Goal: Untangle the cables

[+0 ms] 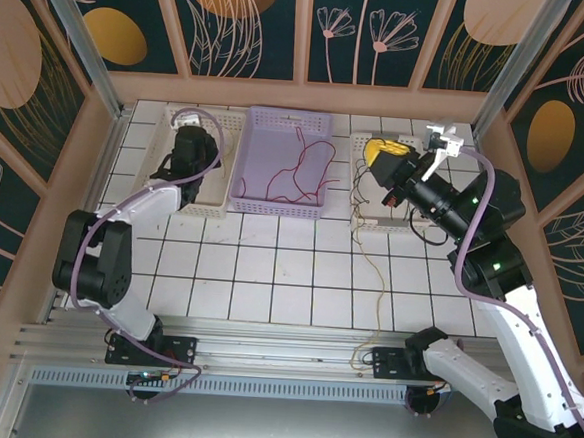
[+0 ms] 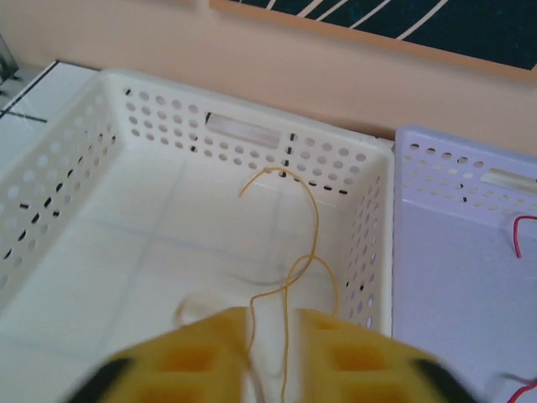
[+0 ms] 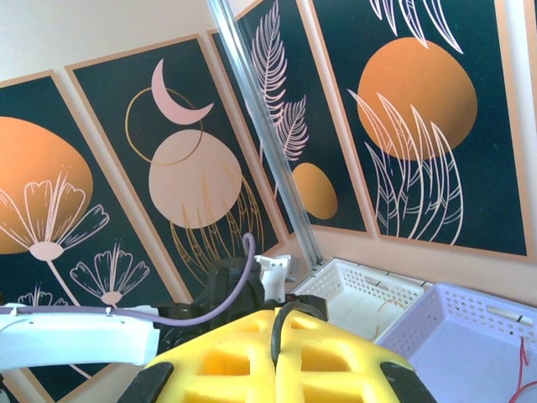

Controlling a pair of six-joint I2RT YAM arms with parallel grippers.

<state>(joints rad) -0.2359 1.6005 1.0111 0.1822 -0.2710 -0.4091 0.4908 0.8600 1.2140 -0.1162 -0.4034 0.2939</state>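
While amid floral wall panels (image 1: 240,25), white-tiled table (image 1: 268,277) with baskets (image 1: 278,207) and cables (image 2: 316,227).

Moulded perforated plastic, smooth with a soft sheen: white basket (image 2: 252,138), lilac basket (image 2: 453,168)
Thin, smooth plastic insulation: yellow cable (image 2: 316,227), red cable (image 2: 516,235)
Matt yellow plastic with moulded recesses: fingers (image 2: 210,348) of left gripper (image 2: 270,327)
Smooth, lightly glossy white tiles with dark joints: table (image 1: 268,277)
Bare ribbed metal, satin finish: front rail (image 1: 283,351)
Smooth white plastic next to matt black joints: right arm shell (image 1: 539,342)
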